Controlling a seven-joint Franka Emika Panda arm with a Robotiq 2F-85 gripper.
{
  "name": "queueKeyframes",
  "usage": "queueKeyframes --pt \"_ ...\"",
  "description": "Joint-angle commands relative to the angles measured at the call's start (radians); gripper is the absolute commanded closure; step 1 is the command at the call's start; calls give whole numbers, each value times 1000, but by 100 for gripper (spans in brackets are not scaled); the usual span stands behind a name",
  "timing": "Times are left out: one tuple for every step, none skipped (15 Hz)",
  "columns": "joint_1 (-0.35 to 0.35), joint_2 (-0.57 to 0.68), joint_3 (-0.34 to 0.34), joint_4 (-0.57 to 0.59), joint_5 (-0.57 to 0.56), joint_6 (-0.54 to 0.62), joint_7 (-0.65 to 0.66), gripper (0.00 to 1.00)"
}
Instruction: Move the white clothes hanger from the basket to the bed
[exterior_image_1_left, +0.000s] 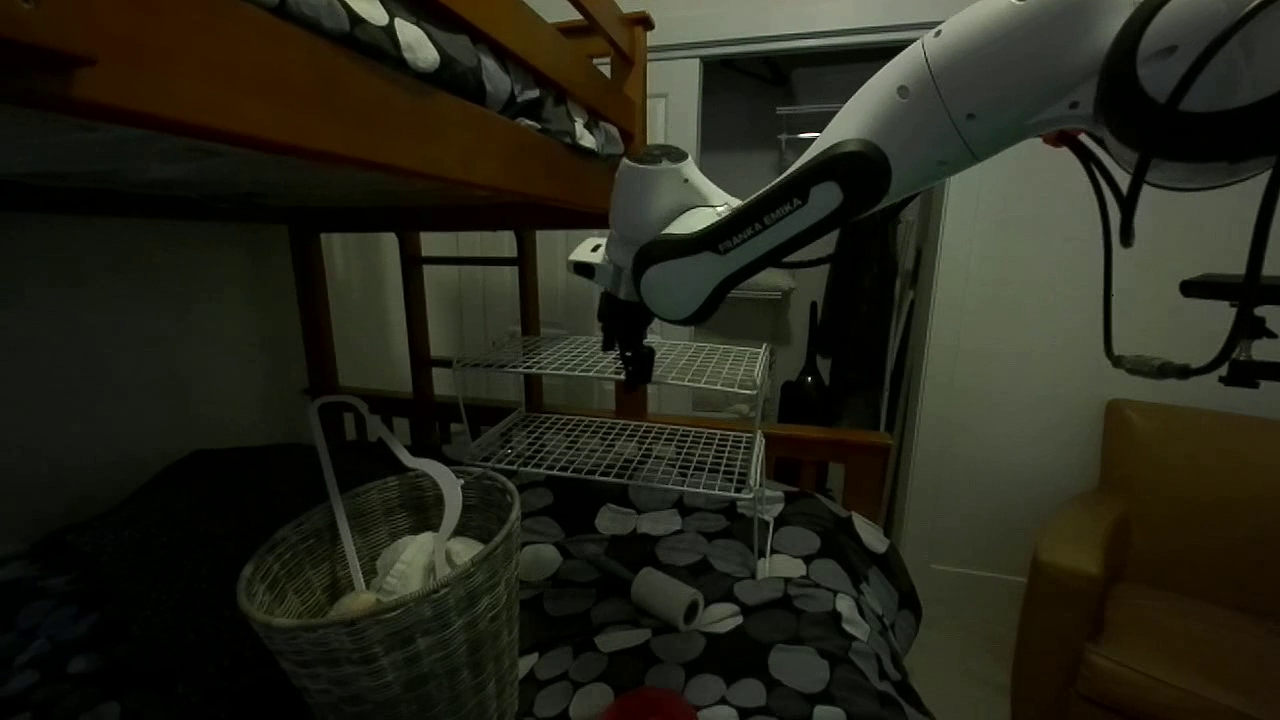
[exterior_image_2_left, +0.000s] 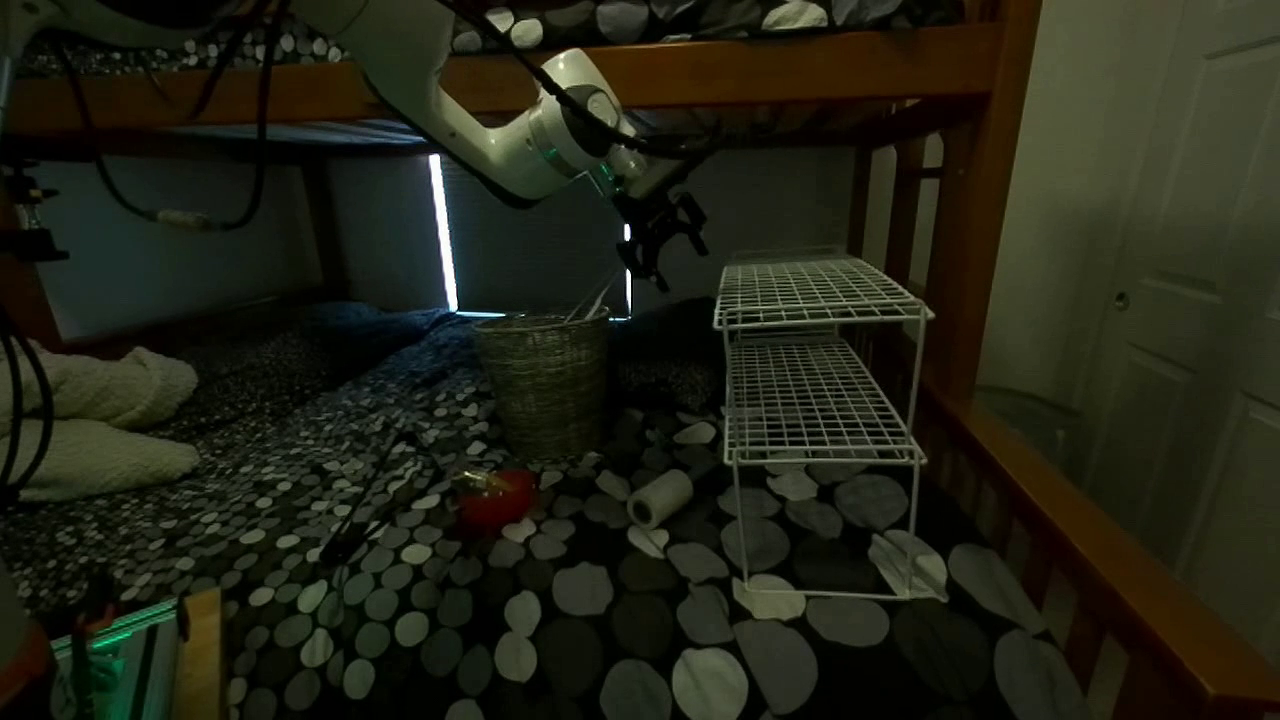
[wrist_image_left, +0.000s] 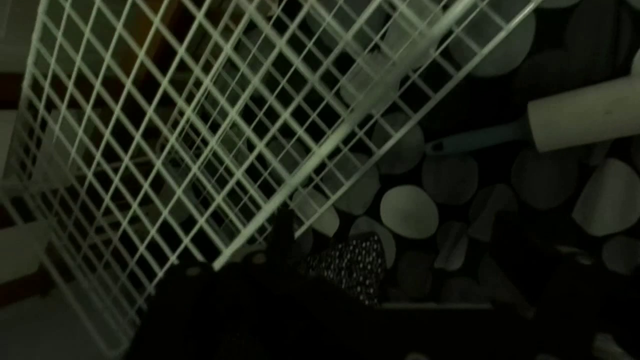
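End effector (wrist_image_left: 394, 220) x1, jaws apart | white hanger (exterior_image_1_left: 450, 490) x1, partly inside basket (exterior_image_1_left: 420, 645) x1

The basket (exterior_image_1_left: 410, 650) apparently hides part of the hanger (exterior_image_1_left: 450, 490).

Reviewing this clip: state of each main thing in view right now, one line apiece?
pincer: open, holding nothing
bed: covered with a dotted spread
basket: upright on the bed, pale items inside
white clothes hanger: leaning, partly sticking out of the basket
white wire rack: upright on the bed
lint roller: lying on its side
red item: resting on the bed
cream fleecy cloth: bunched up
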Motion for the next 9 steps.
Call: queueKeyframes --pt "-30 -40 62 -87 144 56 -88 0" --pt "-36 -44 70 -97 192 7 -103 0" --pt "-52 -48 86 -119 263 -28 -143 0" --pt "-78 -41 105 -144 340 -10 -198 0" --pt "-94 -36 121 -158 412 -21 -248 0" --pt "-122 -19 149 -170 493 24 -336 0" --pt "-139 7 169 -170 554 64 -418 0" --pt "-159 30 192 -163 627 84 -489 0" --pt "-178 55 216 -147 692 114 -562 0"
